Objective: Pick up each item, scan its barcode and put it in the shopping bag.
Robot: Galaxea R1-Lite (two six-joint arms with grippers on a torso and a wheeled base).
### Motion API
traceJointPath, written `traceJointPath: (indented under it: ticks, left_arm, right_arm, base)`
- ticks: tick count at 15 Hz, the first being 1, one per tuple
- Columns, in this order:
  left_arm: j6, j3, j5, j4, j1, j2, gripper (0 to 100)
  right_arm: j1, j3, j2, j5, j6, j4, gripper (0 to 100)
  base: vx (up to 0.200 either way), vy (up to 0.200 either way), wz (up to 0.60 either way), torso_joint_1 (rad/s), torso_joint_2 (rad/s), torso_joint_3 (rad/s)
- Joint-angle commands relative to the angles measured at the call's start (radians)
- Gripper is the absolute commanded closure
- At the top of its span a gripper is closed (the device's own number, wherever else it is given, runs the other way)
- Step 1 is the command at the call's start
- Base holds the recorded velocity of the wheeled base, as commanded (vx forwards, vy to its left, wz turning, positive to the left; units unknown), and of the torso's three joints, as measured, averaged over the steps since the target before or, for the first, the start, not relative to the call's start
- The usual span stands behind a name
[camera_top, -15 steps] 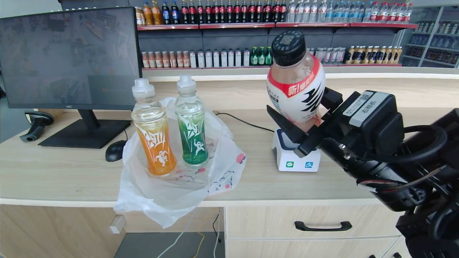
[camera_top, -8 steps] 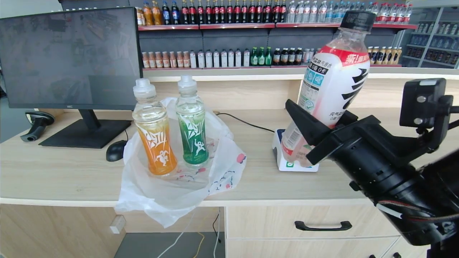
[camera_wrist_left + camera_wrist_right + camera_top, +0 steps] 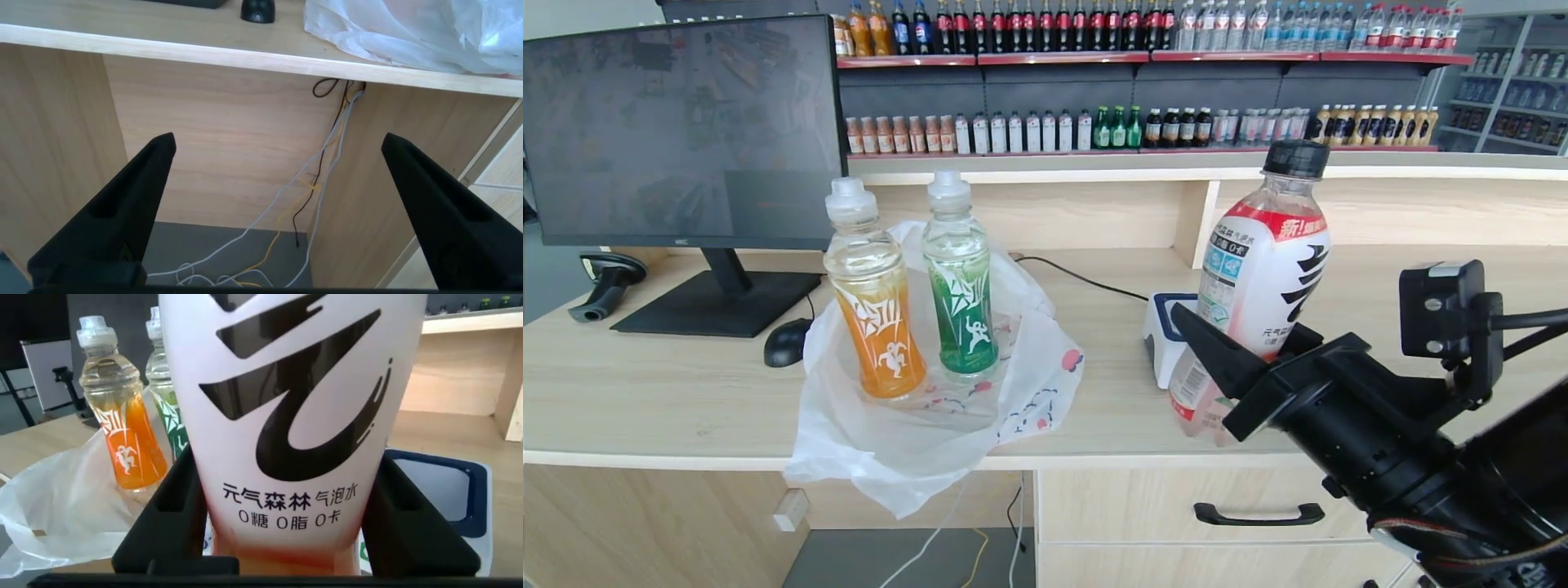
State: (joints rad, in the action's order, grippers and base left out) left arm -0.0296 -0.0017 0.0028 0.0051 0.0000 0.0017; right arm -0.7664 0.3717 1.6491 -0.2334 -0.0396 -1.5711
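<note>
My right gripper (image 3: 1250, 359) is shut on a white-labelled bottle (image 3: 1254, 286) with a black cap, held nearly upright just in front of the white scanner box (image 3: 1162, 331) on the counter. In the right wrist view the bottle (image 3: 294, 425) stands between the two fingers (image 3: 172, 514) with the scanner (image 3: 441, 490) behind it. An orange bottle (image 3: 874, 294) and a green bottle (image 3: 960, 282) stand upright on the white shopping bag (image 3: 915, 433) spread on the counter. My left gripper (image 3: 278, 212) is open below the counter edge, with the bag (image 3: 425, 33) above it.
A monitor (image 3: 682, 135), a black mouse (image 3: 786, 343) and a handheld scanner (image 3: 600, 286) sit at the counter's left. Shelves of bottles (image 3: 1094, 73) line the back wall. A drawer handle (image 3: 1258, 516) shows below the counter; cables (image 3: 319, 204) hang under it.
The right gripper swung the white bottle from over the scanner up and rightward, then lowered it in front of the scanner, turning it upright. The bag and its two bottles stayed put.
</note>
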Motion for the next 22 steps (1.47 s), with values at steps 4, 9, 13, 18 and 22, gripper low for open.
traceJointPath:
  ticks: [4,9,13,18,22]
  left_arm:
    - [-0.001,0.000,0.000,-0.001,0.000,0.000,0]
    - [-0.001,0.000,0.000,-0.001,0.000,0.000,0]
    - [-0.001,0.000,0.000,-0.001,0.000,0.000,0]
    - [-0.001,0.000,0.000,-0.001,0.000,0.000,0]
    - [-0.001,0.000,0.000,-0.001,0.000,0.000,0]
  right_arm:
    - [0.007,-0.011,-0.008,0.000,-0.008,0.000,100]
    - [0.029,-0.030,-0.020,0.002,-0.008,0.000,100]
    - [0.029,-0.028,-0.015,0.003,-0.016,0.000,100]
    - [0.029,0.000,0.020,0.003,-0.014,0.000,100]
    - [0.024,0.096,0.129,0.014,-0.013,0.000,100]
  base:
    - [-0.050,0.000,0.00,0.004,0.00,-0.001]
    - [0.000,0.120,0.00,0.005,0.00,0.001]
    - [0.000,0.200,0.00,0.010,0.00,-0.002]
    - [0.000,0.120,0.00,0.001,0.01,0.002]
    - [0.000,0.000,0.00,0.000,0.00,0.000]
